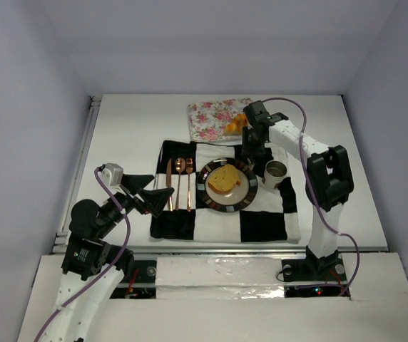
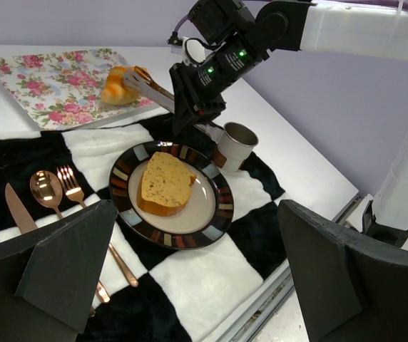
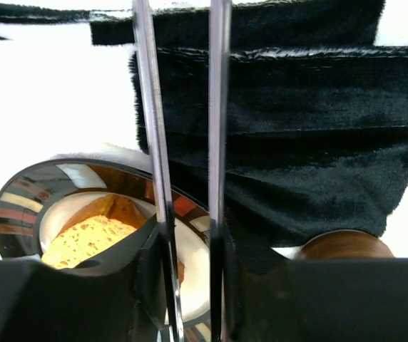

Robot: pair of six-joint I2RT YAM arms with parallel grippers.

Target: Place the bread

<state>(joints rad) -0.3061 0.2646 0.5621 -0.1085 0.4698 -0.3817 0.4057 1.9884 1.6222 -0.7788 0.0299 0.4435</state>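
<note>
The left gripper (image 2: pixel 197 210) is held high at the near edge of the tabletop (image 1: pixel 133 121), jaws released and spread wide, nothing between them. Just beyond it a fluffy black-and-white checked cloth (image 2: pixel 190 285) carries a copper-toned knife (image 2: pixel 18 214), spoon (image 2: pixel 45 187) and fork (image 2: pixel 72 189), laid side by side on the cloth's left part.

Next to the cutlery sits a round plate (image 2: pixel 122 187) with a dark rim banded in brown, cream and grey. On its pale centre lies the bread slice (image 2: pixel 165 184), thick, pale yellow and speckled, with a brown crust along its lower edge. A cup (image 2: pixel 238 146) stands on the cloth close by the plate's right rim.

Farther back, the right gripper (image 3: pixel 188 249) is raised above the far edge of the cloth, jaws clenched on a pair of metal tongs (image 2: pixel 150 87). The two slim blades run forward, close together and parallel. Seen from the left wrist, their tips reach the croissant (image 2: pixel 118 85), golden-orange and ridged, which rests at the right edge of a floral-print tray (image 2: pixel 40 85) beyond the cloth. Whether the tips pinch the croissant cannot be told.
</note>
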